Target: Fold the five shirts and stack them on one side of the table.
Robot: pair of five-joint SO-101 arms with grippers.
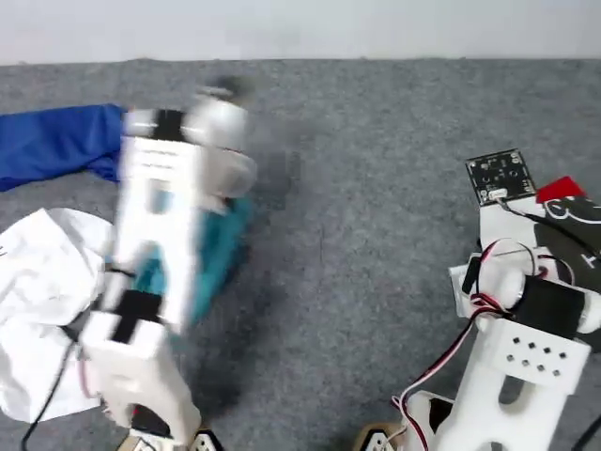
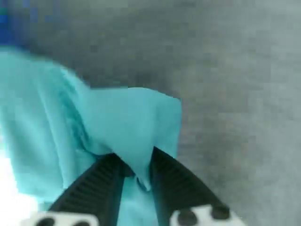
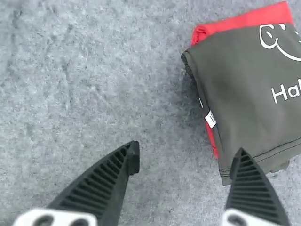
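The jaws of the left gripper (image 2: 136,165) are clamped on a fold of the crumpled teal cotton shirt (image 2: 123,121), seen toward nine o'clock on the grey felt table (image 1: 376,188), while those of the right gripper (image 3: 186,157) are spread wide beside the folded dark grey shirt (image 3: 244,94) laid on a folded red shirt (image 3: 235,22) at three o'clock.

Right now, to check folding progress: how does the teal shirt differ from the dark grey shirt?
The teal shirt is bunched and creased; the dark grey shirt is folded flat. The left pincer is shut on the teal shirt; no pincer grips the dark grey shirt, the right pincer open near it. The dark grey shirt lies on a red shirt; the teal shirt is beside a white shirt. Both are over the grey table.
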